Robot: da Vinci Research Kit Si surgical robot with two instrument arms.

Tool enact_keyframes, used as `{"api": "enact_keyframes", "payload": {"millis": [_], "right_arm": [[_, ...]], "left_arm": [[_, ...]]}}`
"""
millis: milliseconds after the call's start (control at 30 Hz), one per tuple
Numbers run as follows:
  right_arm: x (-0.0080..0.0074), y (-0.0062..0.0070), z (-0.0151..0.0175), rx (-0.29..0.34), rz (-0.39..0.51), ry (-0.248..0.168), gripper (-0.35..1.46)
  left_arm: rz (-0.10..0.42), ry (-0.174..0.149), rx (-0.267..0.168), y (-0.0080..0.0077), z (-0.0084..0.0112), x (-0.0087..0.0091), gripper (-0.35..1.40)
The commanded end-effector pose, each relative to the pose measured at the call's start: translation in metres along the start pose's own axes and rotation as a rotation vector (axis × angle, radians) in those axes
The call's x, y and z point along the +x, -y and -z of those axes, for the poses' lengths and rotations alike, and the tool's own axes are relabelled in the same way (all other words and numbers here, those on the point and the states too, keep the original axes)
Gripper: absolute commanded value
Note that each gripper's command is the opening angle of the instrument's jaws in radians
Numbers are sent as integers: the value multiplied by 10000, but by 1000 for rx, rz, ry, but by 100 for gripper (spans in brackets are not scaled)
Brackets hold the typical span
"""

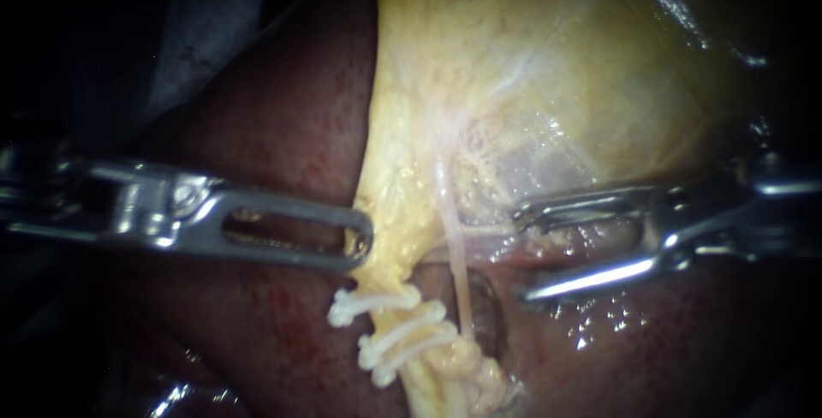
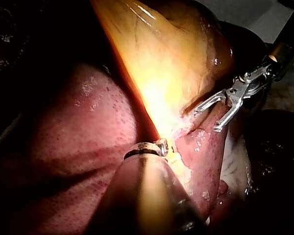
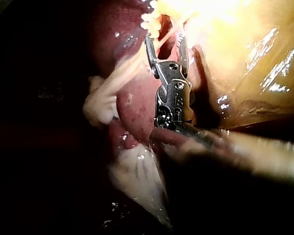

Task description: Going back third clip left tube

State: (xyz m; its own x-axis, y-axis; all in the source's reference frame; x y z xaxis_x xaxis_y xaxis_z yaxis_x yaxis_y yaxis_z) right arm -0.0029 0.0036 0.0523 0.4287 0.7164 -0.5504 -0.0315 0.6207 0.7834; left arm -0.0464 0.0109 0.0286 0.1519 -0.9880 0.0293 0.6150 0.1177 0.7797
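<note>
Our right pincer stands wide open and empty, just beside the thin bare tube; our left pincer is closed on the yellow edge of the gallbladder, over the liver; the left tube lies just below it, carrying white clips side by side; we judge the clipping done and the retreat in hand; next, the right pincer should draw straight back without snagging the thin tube; we count two instruments, two tubes, three clips.
</note>
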Motion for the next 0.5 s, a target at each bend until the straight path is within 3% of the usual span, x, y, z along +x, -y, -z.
{"api": "enact_keyframes", "payload": {"millis": [33, 233, 500], "right_arm": [[2, 0, 6, -5, 3, -2, 50], [14, 0, 32, -25, 13, -13, 51], [14, 1, 35, -24, 12, -13, 52]], "left_arm": [[0, 0, 0, 0, -1, 0, -35], [0, 0, 0, -1, -2, -1, -35], [-1, 2, -2, -7, -8, -4, -35]]}}
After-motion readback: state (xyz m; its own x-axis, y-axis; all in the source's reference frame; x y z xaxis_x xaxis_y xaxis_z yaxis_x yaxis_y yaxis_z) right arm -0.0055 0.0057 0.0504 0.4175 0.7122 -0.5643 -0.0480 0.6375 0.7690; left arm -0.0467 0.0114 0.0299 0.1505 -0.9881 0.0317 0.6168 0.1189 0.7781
